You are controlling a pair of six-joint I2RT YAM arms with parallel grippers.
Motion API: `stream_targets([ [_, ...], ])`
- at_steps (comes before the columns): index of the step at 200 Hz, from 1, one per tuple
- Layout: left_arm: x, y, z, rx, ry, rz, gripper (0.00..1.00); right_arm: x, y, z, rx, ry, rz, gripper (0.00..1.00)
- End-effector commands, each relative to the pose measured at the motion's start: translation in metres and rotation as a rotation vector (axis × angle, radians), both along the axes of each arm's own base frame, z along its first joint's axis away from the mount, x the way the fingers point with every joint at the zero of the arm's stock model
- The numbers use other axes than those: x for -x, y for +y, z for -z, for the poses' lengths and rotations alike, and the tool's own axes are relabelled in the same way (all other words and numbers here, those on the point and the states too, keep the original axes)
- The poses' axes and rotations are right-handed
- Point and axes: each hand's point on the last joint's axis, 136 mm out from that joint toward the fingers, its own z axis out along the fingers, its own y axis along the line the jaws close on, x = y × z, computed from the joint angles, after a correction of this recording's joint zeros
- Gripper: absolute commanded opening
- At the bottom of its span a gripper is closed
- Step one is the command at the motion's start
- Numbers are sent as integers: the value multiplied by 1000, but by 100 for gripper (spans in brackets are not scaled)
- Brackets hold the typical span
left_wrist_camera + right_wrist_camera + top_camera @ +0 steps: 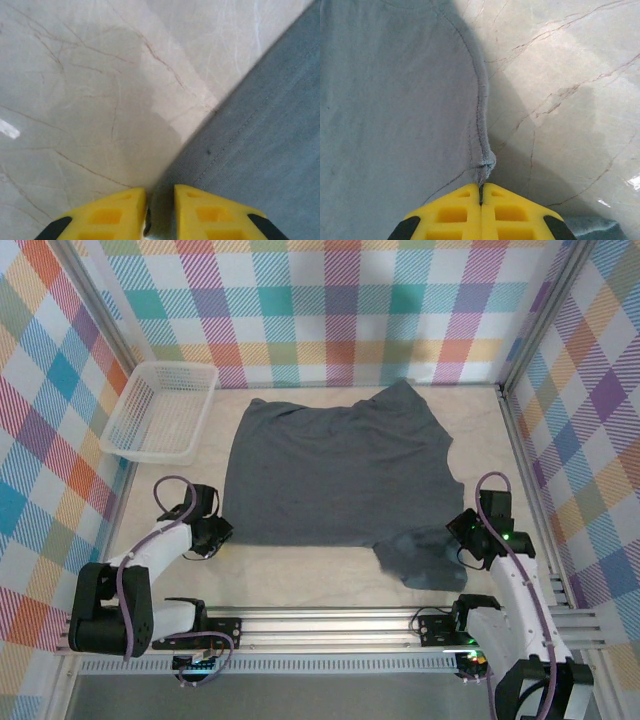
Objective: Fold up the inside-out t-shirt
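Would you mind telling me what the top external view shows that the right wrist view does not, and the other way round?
Top external adds: the whole t-shirt spread flat, the white basket at the far left, and the left gripper at the shirt's near-left corner. Right wrist adds: the stitching close up, with a bunched seam pinched between the shut yellow fingers. Both: the right gripper on grey fabric, over the marbled table.
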Motion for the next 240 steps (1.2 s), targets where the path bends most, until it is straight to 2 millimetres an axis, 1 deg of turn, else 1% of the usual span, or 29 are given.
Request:
stream_targets([
  [1,-8,-19,13,102,-20,47,16,13,-9,3,57,32,19,0],
  [4,-14,-20,11,106,-47,46,15,14,-9,4,57,35,21,0],
  [20,-14,-19,9,101,-51,36,6,20,-12,7,56,62,53,0],
  [24,-7,-17,10,93,-23,30,5,22,-13,8,54,68,65,0],
  [38,-1,-8,0,47,-29,14,0,28,-14,15,38,100,115,0],
  [50,9,6,-12,-25,-15,-14,0,38,-15,23,19,139,162,0],
  [66,22,21,-27,-104,-10,-28,0,50,-12,32,-3,177,175,0],
  [77,26,21,-32,-110,-13,-7,0,58,-9,37,-17,192,177,0],
  [93,28,10,-32,-59,-6,38,0,62,-7,38,-28,189,169,0],
  [102,28,6,-33,-41,-3,50,0,63,-7,36,-22,181,166,0],
  [114,22,4,-38,-42,-22,60,0,57,-7,29,-17,153,150,0],
  [126,9,3,-52,-50,-73,75,0,45,-6,17,-19,111,133,0],
  [153,-19,17,-88,-127,-161,36,0,13,-11,-15,14,32,105,0],
  [168,-37,20,-100,-162,-179,40,0,-2,-17,-23,41,19,117,0],
  [182,-54,20,-101,-172,-159,50,0,-19,-17,-26,37,-5,113,0],
  [193,-67,17,-97,-165,-145,67,0,-34,-16,-30,29,-19,104,0],
  [206,-82,13,-91,-155,-140,75,0,-48,-17,-29,32,-10,96,0],
  [218,-93,11,-86,-147,-139,81,0,-58,-18,-28,37,1,97,0],
  [240,-110,9,-84,-147,-149,80,0,-79,-16,-32,34,-26,68,0],
])
